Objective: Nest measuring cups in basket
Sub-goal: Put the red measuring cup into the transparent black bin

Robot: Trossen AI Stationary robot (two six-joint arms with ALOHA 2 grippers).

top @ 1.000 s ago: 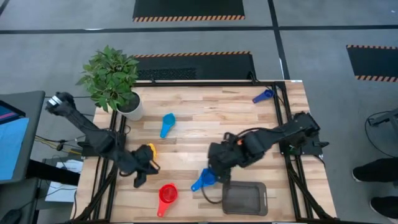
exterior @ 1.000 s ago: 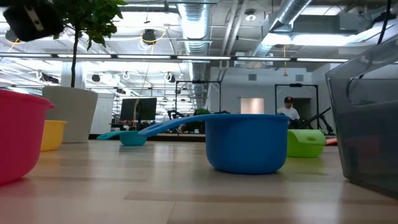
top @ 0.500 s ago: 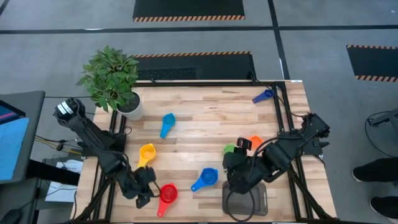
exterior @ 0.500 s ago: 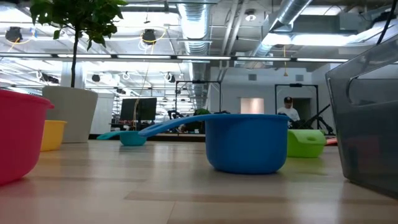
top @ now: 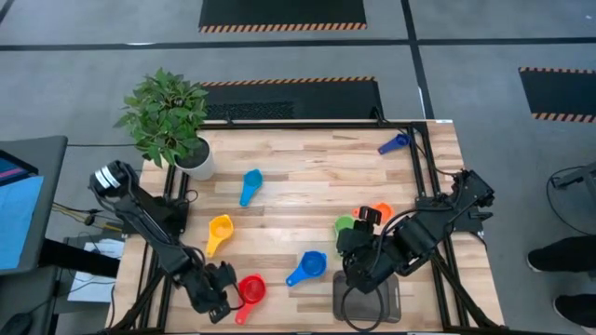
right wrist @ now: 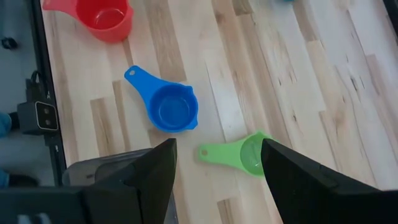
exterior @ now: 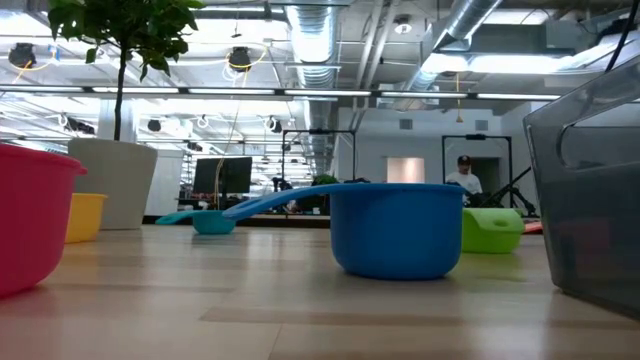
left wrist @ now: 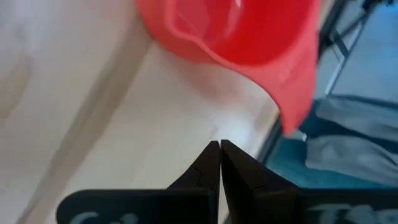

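The red measuring cup stands on the table near its front edge, and its bowl shows at the top of the left wrist view. My left gripper is shut and points down at the table just left of it, with bare wood between fingertips and cup. Above the far edge of the basket hangs my right gripper, open and holding nothing. On the table lie the blue cup, green cup, orange cup, yellow cup, light blue cup and dark blue cup.
A potted plant stands at the table's far left corner. The dark blue cup lies close to the far right edge. Bare wood shows in the middle of the table, between the light blue cup and the green cup. In the low view the basket wall rises at right.
My left gripper, shut throughout, has gone down and toward the table's near edge, from beside the yellow cup to beside the red cup, rolling as it went. My right gripper has swung from over the blue cup toward the right, to above the basket, uncovering the green and orange cups.
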